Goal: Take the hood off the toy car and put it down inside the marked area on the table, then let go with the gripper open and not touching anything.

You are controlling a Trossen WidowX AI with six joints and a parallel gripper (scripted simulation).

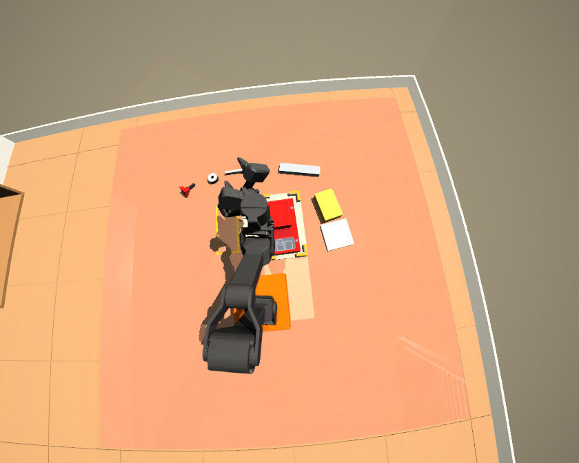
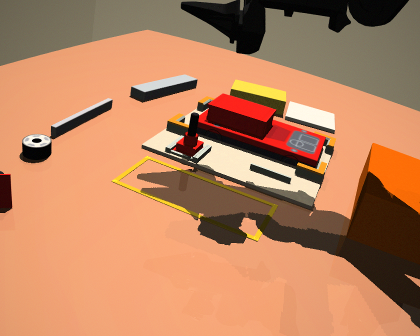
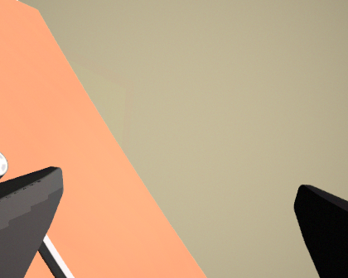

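I have nothing finished to report on this job yet. The long red toy car [image 1: 293, 233] [image 2: 281, 132] sits on its cream-coloured board [image 1: 305, 224] [image 2: 227, 164], between the orange-topped corner brackets [image 1: 295, 193] [image 2: 311, 168]. I can't be sure from here which part counts as the hood. My best reading is the raised red block, rather than the grey, line-marked panel [image 1: 285, 244] [image 2: 304, 141] at the low end. Both are on the car, so on either reading I judge the removal undone.

The yellow-outlined rectangle [image 1: 216, 222] [image 2: 131, 169] on the salmon-coloured worktop [image 1: 362, 313] [image 2: 105, 280] [image 3: 83, 165] has only the arm's shadow across it; no part lies inside.

My black pincer [image 1: 234, 172] [image 2: 210, 16] [image 3: 182, 189] is spread nearly as wide as it goes, with nothing between its fingers. It hangs well above the worktop, and in the wrist view it faces out past the worktop's edge, not at the car.

By my judgement, everything that counts is left: swing round and tip down over the car, grip the hood, lift it free, set it down within the yellow lines, then open and back off. Being open and touching nothing now doesn't settle the last condition, since that comes after the placing.
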